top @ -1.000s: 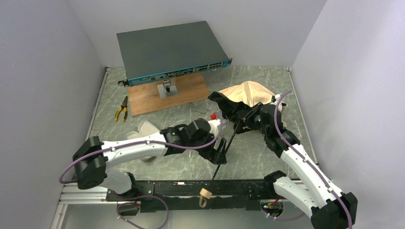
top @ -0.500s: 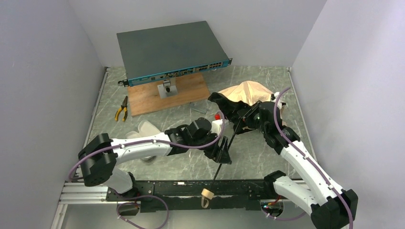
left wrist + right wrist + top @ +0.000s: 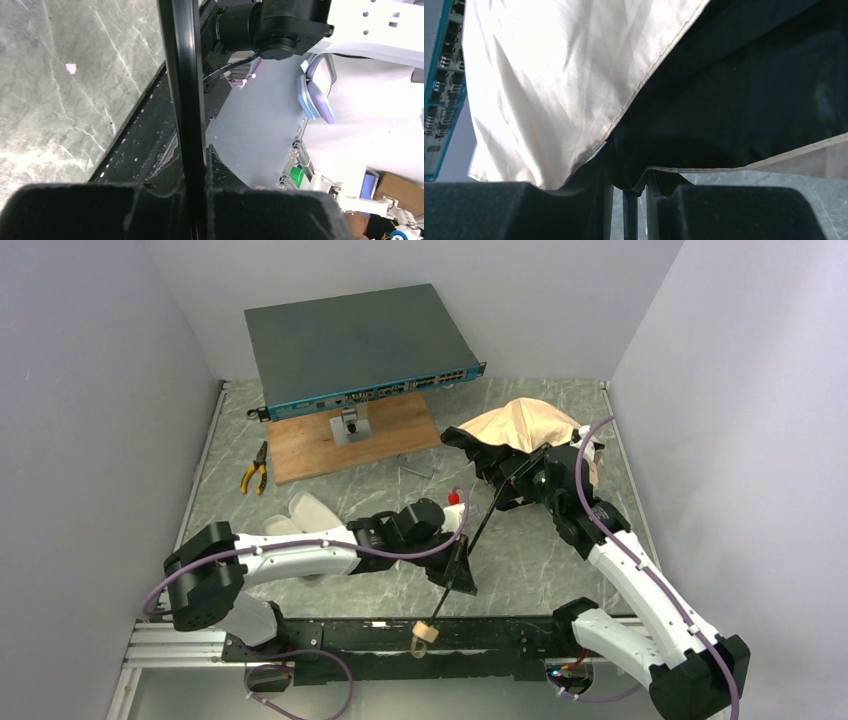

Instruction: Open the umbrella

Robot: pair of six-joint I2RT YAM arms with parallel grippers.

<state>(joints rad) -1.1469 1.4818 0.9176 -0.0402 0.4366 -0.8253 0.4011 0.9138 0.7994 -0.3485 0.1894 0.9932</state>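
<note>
Left gripper (image 3: 458,575) clenched on umbrella (image 3: 520,430) shaft (image 3: 480,525); right gripper (image 3: 527,478) grasping its canopy (image 3: 549,75) edge. Canopy bunched, not spread. Opening looks barely begun.

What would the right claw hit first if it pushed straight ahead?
Most likely the black inner lining of the cream-beige folding umbrella, which fills the view just beyond the right gripper.

We see bright, even light and soft shadows; close-up wrist views blur, and glare pales the grey marbled tabletop (image 3: 60,100).
</note>
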